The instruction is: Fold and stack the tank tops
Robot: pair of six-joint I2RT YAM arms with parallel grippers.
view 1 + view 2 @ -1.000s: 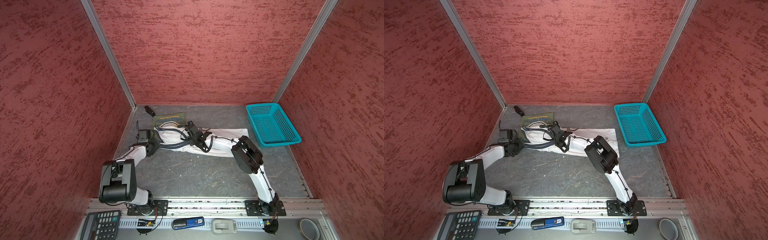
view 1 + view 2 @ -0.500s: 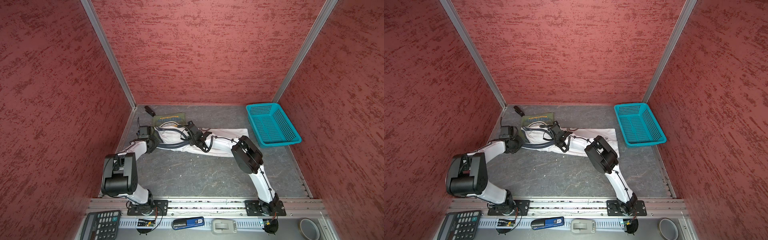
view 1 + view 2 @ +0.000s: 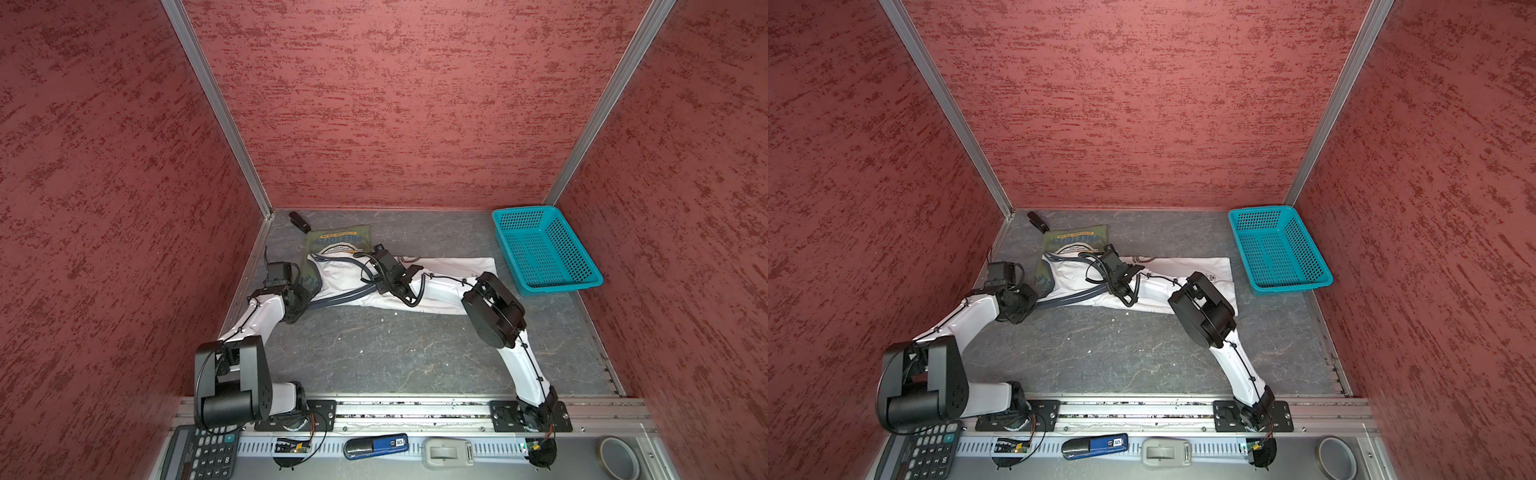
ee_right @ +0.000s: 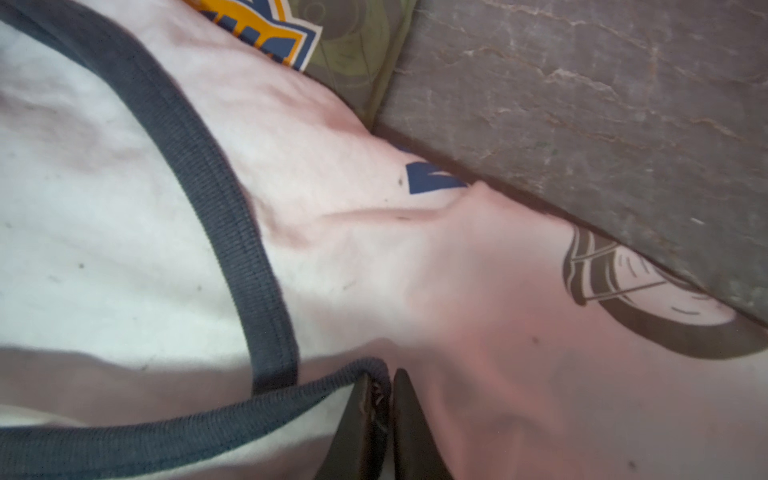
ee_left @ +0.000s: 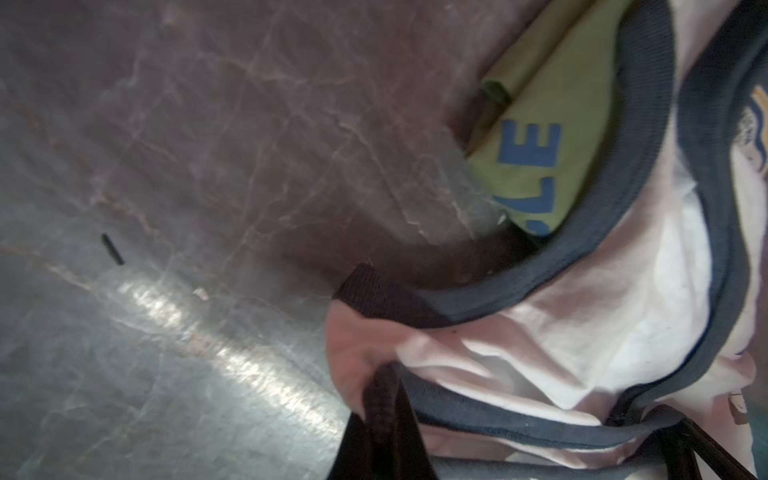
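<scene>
Left gripper has clamped the white top at nine o'clock; right gripper narrowly pinches its trim. Trim may slip, skewing the fold.

The left arm and right arm reach low toward the tabletop's far-left corner. The left gripper and right gripper each clamp the white tank top.

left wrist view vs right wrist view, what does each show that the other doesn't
Only left wrist: blue letters on the olive tank top, a dark sliver on the table, and the left gripper shut on the white tank top. Only right wrist: a dark oval print. Both: both tank tops, grey trim, the grey table.
</scene>
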